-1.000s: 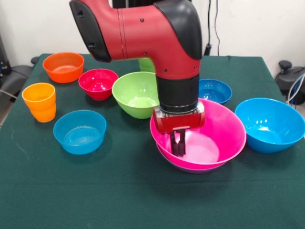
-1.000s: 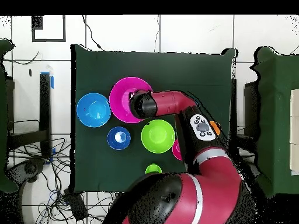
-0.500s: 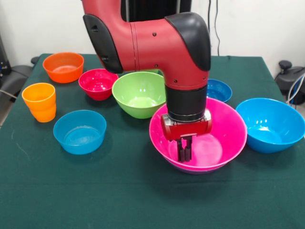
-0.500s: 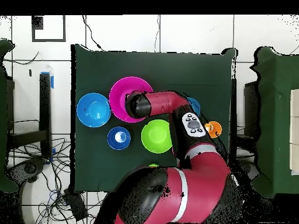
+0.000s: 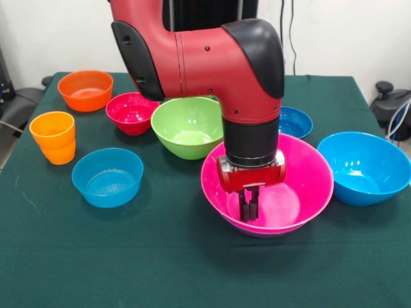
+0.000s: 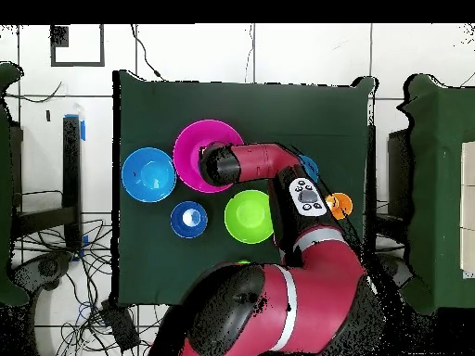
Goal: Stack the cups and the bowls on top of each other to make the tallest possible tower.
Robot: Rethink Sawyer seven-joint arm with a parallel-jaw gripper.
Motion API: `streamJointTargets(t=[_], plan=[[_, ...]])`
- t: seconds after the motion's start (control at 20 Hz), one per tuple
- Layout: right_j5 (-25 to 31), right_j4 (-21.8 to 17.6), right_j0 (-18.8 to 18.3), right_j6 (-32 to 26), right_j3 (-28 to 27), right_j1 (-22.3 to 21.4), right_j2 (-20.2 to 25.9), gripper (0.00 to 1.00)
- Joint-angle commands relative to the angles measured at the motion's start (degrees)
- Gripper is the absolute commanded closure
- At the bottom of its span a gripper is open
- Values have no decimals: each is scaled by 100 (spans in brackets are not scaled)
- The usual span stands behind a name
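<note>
The glossy pink plastic bowl (image 5: 302,186) is sitting nearest on the dark green tablecloth (image 5: 160,263), nested over a purple bowl whose edge barely shows. The gripper (image 5: 248,206) is reaching into it, fingers pressed together, grasping nothing. Behind, the lime green bowl (image 5: 183,125) is resting beside the small red bowl (image 5: 131,112).

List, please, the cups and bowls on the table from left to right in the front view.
Orange cup → orange bowl → light-blue bowl → red bowl → lime green bowl → pink bowl → small blue bowl → sky-blue bowl.
</note>
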Motion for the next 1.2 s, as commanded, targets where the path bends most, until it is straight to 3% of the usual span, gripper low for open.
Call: streamJointTargets(t=[0.05,0.3,0.5,1.2], plan=[[-501,-520,-90,-209,-436,1012,140,100],[-515,-741,-168,-549,-306,570,221,100],[-160,-751,-265,-839,-308,360,379,100],[525,-707,-526,-1312,-224,0,593,100]])
